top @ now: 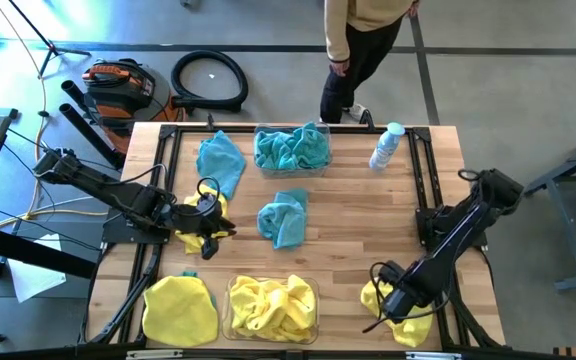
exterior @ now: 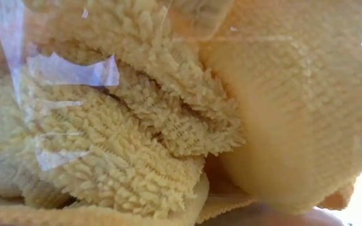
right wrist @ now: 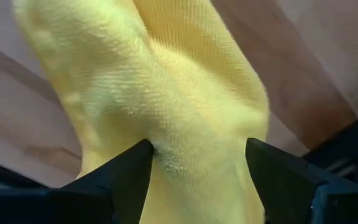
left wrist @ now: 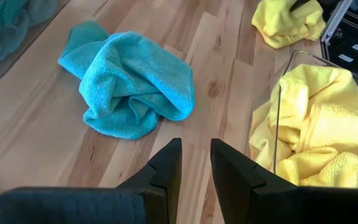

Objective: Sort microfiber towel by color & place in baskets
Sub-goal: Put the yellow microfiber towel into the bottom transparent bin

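1. Nearest us in the low view, a yellow towel (exterior: 137, 138) pressed behind the clear wall of the near basket (top: 230, 322) fills the lens, so that view gives us nothing else.
2. From above we see that basket at the near edge holding bunched yellow cloth, with a flat yellow towel (top: 180, 308) just to its left on the wooden table (top: 348, 230).
3. At the near right corner, the right gripper (top: 393, 303) sits over another yellow towel (top: 400, 320). Only its wrist view shows the fingers (right wrist: 126, 171): spread wide, one on each side of a raised fold of that cloth (right wrist: 166, 112), touching it but not squeezing it.
4. At mid-left, the left gripper (top: 208, 228) is over a yellow cloth (top: 200, 222) in the high view. Its wrist view shows the fingers (left wrist: 166, 171) nearly together with a narrow gap, and they pinch nothing.
5. Ahead of it lies a crumpled teal towel (left wrist: 129, 81), mid-table in the high view (top: 284, 216).
6. Farther off, another teal towel (top: 220, 160) lies left of the far basket (top: 292, 168), which holds teal cloth (top: 290, 146).
7. A small bottle (top: 386, 146) stands right of it; beyond the table, a person (top: 363, 50) stands.
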Tool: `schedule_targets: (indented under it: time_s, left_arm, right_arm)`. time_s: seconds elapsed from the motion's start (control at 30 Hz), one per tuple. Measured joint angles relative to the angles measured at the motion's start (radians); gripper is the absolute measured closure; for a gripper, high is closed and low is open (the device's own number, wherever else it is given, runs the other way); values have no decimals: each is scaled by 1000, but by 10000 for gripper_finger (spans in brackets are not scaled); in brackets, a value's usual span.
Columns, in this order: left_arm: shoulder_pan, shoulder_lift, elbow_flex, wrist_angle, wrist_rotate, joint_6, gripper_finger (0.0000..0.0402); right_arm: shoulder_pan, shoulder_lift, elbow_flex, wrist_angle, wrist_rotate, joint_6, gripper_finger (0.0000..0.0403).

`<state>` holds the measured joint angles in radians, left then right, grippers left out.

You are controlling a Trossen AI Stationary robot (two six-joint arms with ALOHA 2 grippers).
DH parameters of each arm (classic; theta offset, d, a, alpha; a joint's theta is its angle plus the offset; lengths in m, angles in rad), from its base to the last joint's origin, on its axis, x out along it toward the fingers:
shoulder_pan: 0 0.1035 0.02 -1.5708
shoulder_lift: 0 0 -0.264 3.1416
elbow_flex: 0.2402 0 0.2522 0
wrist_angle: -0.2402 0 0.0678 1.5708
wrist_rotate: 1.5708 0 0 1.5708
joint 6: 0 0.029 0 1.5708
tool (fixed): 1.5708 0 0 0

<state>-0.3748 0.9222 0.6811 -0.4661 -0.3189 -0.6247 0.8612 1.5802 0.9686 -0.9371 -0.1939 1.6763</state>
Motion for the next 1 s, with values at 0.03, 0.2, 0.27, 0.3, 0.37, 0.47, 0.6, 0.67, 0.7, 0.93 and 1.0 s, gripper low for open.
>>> schedule_targets:
  time_s: [0.03,0.2,0.27,0.3,0.37,0.47,0.6,0.67,0.7,0.93,1.0]
  left_arm:
    - [0,0,0,0,3,0,328]
    - [0,0,0,0,22,-3,328]
    - [0,0,0,0,22,-2,328]
    - [0,0,0,0,23,-2,328]
    - [0,0,0,-5,24,0,328]
    - [0,0,0,-16,30,17,328]
    - [0,0,0,-17,54,62,328]
    - [0,0,0,-17,64,70,328]
    - [0,0,0,-17,71,71,328]
    - [0,0,0,-17,74,72,328]
    - [0,0,0,-17,74,72,328]
  right_arm:
    - [0,9,-9,17,-2,4,148]
    - [1,52,-20,85,-2,11,186]
    - [3,62,-21,112,-2,15,224]
    - [5,63,-21,129,-2,23,248]
    - [12,62,-20,158,-1,40,305]
    - [29,61,10,149,5,69,382]
    - [61,60,105,40,53,161,375]
    - [80,60,182,-52,94,202,377]
    - [90,59,224,-99,119,221,384]
    - [122,62,535,-379,365,298,397]
    - [116,74,617,-423,458,262,399]
